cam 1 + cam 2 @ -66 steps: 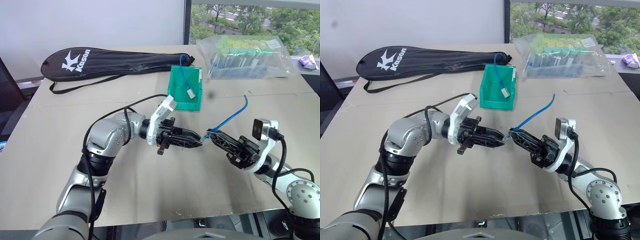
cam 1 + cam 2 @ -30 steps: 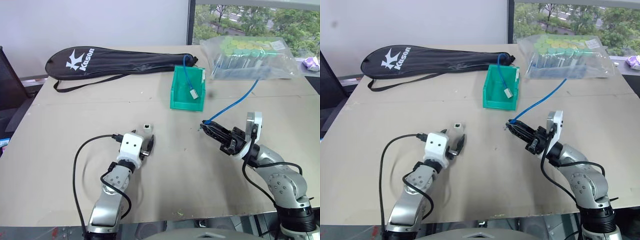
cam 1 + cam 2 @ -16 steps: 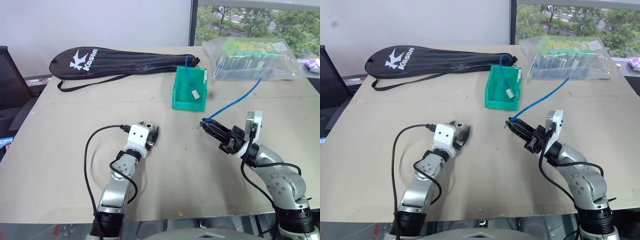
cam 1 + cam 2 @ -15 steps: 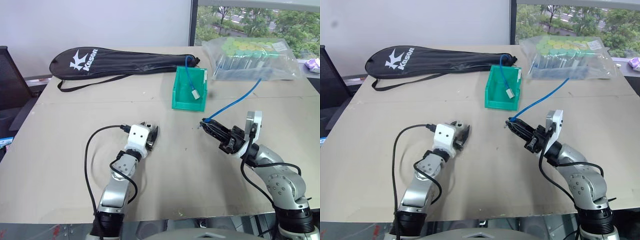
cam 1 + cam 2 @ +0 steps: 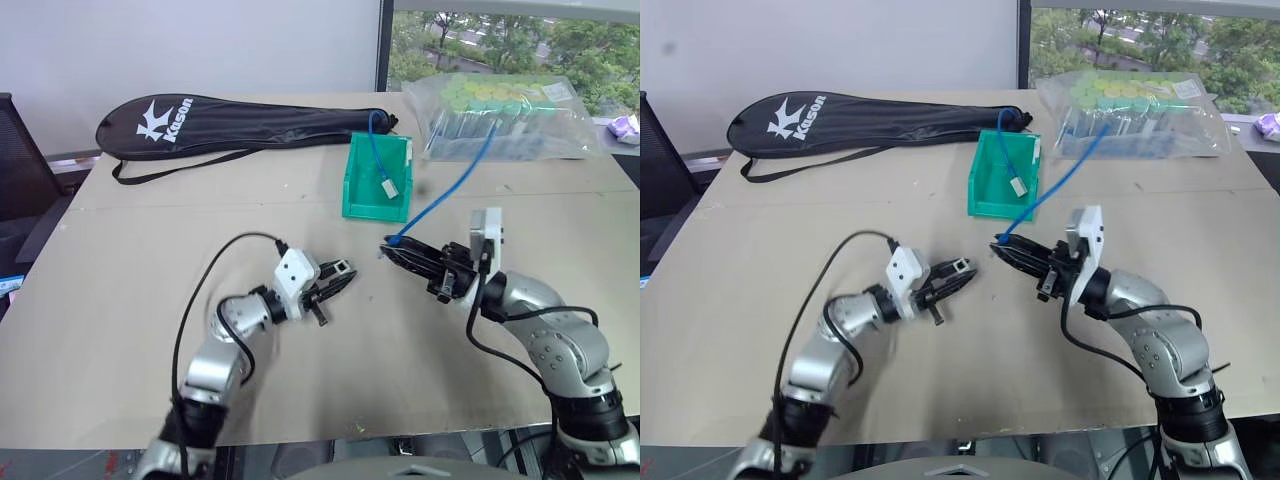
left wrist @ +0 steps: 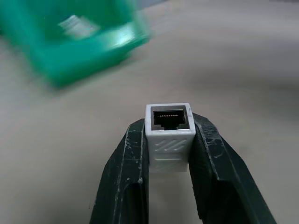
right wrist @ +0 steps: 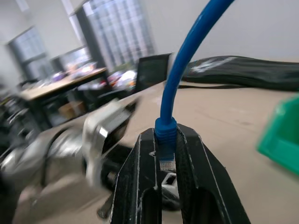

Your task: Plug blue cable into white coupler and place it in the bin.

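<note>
My left gripper (image 5: 345,268) is shut on the white coupler (image 6: 169,130), a tiny cube held between the fingertips with its dark socket facing outward. It hovers above the table and points right. Facing it across a short gap, my right gripper (image 5: 390,247) is shut on the blue cable (image 5: 440,195) just behind its clear plug (image 7: 166,163). The cord arcs up and back towards the far right. The green bin (image 5: 375,210) stands behind both grippers, mid-table. Inside it lies a second blue cord ending in a white block (image 5: 392,187).
A black racket bag (image 5: 230,120) lies along the far left of the table. A clear plastic bag of green-capped tubes (image 5: 505,115) sits at the far right. A dark chair (image 5: 20,150) stands off the table's left edge.
My left gripper has closed on the coupler that lay on the table, lifted it and swung to point right. My right gripper has shifted left with the cable, narrowing the gap.
</note>
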{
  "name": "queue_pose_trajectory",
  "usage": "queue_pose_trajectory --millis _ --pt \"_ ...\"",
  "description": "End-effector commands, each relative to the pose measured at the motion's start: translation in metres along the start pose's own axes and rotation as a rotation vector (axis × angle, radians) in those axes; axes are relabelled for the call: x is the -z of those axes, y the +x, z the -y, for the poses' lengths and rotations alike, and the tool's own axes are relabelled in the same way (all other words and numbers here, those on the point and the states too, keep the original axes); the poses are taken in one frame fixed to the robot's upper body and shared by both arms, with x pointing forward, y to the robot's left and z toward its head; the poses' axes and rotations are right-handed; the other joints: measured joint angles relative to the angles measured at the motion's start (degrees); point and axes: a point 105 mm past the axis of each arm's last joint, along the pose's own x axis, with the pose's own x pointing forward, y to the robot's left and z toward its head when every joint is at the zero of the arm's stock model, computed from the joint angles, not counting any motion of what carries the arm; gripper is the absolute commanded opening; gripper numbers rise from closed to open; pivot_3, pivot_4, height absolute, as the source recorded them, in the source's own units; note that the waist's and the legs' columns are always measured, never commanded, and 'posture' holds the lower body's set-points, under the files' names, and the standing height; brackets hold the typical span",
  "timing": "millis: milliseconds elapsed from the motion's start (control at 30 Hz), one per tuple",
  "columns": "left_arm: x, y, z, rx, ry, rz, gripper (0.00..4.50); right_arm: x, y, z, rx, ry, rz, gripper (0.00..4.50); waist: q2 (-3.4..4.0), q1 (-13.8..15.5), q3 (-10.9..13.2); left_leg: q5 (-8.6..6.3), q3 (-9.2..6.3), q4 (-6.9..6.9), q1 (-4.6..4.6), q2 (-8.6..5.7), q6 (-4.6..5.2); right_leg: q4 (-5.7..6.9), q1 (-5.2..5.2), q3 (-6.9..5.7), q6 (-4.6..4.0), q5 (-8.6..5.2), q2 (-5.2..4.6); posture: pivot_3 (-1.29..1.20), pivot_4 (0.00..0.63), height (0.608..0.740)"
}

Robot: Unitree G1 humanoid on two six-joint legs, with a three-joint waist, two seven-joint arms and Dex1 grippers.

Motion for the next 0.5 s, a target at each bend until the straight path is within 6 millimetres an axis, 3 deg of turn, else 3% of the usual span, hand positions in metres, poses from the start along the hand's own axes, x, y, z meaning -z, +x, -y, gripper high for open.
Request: queue_pose_trajectory --millis 33,233,500 --pt "-0.014 0.001 0.010 0.264 -0.027 0.041 0.58 -0.003 0.005 -0.006 -0.100 -0.043 -0.038 0.00 0.00 -0.02 0.00 0.00 0.00 0.00 -0.02 0.00 0.00 -0.05 0.00 -0.01 0.00 0.00 0.03 0.00 0.150 0.740" --pt "-0.027 0.007 0.006 0.466 -0.013 0.045 0.58 0.004 0.006 -0.002 -0.153 -0.066 -0.112 0.00 -0.04 -0.04 0.03 -0.07 0.02 0.00 -0.16 -0.01 0.12 -0.31 0.00 -0.22 0.02 0.01 0.07 0.00 0.150 0.740" --pt "-0.026 0.009 0.006 0.522 -0.002 0.032 0.58 0.018 0.007 -0.001 -0.167 -0.086 -0.166 0.00 -0.04 -0.20 0.04 -0.07 -0.06 0.01 -0.17 0.04 0.12 -0.25 0.00 -0.28 0.02 0.01 0.10 0.00 0.150 0.740"
